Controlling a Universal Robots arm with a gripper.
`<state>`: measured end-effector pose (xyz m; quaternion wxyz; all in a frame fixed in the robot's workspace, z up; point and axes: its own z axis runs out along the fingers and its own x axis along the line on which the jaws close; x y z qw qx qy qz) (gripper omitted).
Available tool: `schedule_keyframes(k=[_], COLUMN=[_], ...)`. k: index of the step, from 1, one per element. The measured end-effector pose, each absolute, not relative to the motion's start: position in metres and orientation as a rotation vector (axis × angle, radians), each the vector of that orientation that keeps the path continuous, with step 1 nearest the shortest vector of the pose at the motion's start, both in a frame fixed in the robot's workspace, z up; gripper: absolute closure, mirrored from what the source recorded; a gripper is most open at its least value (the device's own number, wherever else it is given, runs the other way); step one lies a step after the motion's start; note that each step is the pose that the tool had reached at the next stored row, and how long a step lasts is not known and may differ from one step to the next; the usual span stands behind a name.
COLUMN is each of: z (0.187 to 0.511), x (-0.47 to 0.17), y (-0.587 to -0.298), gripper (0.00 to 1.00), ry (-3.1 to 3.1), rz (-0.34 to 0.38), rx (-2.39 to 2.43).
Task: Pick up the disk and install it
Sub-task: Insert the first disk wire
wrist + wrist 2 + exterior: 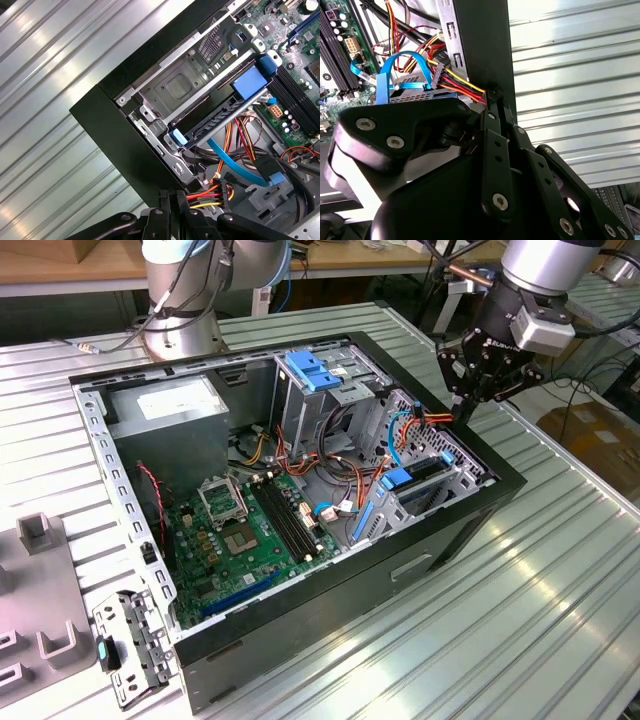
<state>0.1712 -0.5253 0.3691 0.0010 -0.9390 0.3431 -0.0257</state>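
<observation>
1. The tool (461, 408) hangs at the corner of the open computer case (330, 612) towards the exterior view's right. Its fingers are narrowed together and hold red and yellow cables.
2. In both wrist views the tool (495, 98) (171, 195) sits just beside the case's black wall; I cannot tell whether it touches.
3. The disk (224, 115) lies edge-on in the drive cage inside the case with blue rails at its ends. The cage hides most of its body and its label face.
4. In the second wrist view the disk (412, 94) shows as a grey strip under a blue loop, cut off by the tool's black linkage.
5. Red and yellow cables (462, 82) run between tool and disk.
6. The case stands on a ribbed table (560, 590).
</observation>
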Motion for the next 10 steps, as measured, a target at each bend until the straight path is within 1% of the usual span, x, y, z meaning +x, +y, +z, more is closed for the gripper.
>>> schedule_keyframes(k=[10], z=[0.371], x=[0.1674], y=[-0.5253], gripper=[0.84], ry=[1.09], rz=[-0.081], rx=[-2.944])
